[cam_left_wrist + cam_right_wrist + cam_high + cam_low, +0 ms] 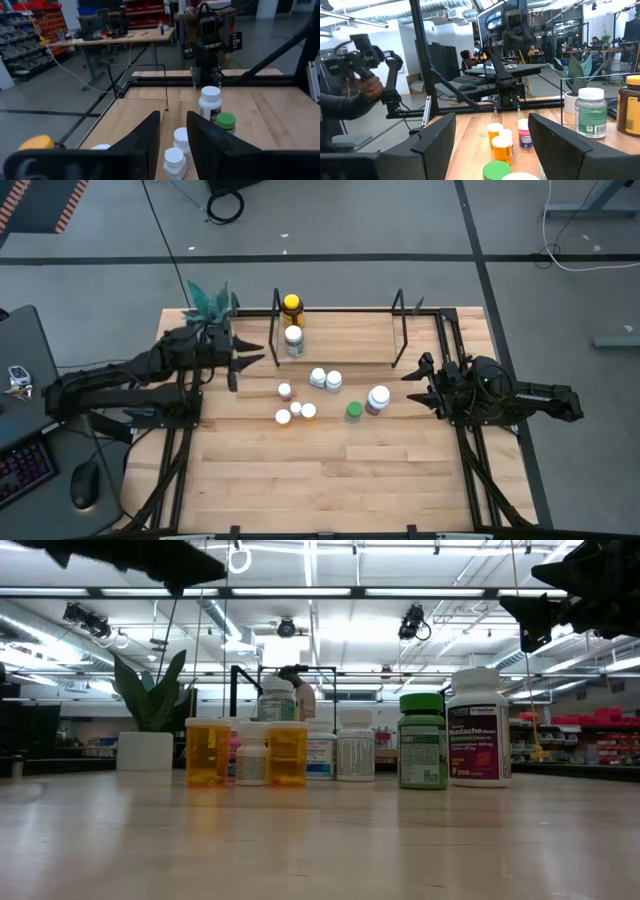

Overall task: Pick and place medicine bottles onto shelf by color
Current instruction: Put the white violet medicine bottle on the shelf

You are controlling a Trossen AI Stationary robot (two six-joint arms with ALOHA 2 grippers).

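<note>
You are holding the left gripper [250, 360], fingers narrow and gripping nothing, beside the shelf [400, 330] bearing two bottles [292, 325], while the right gripper [415, 375] is waiting wide-open near the bottles on the table [330, 380].

2 dark jointed arms, blocky black fingers [440, 137]

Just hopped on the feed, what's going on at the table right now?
Two bottles already stand on the shelf: a yellow-capped amber bottle and a white-capped bottle. The left gripper hangs beside them with nothing between its fingers. The other bottles wait in a loose group mid-table, among them a green-capped bottle and a large white bottle. The right gripper waits open at the right side.
</note>
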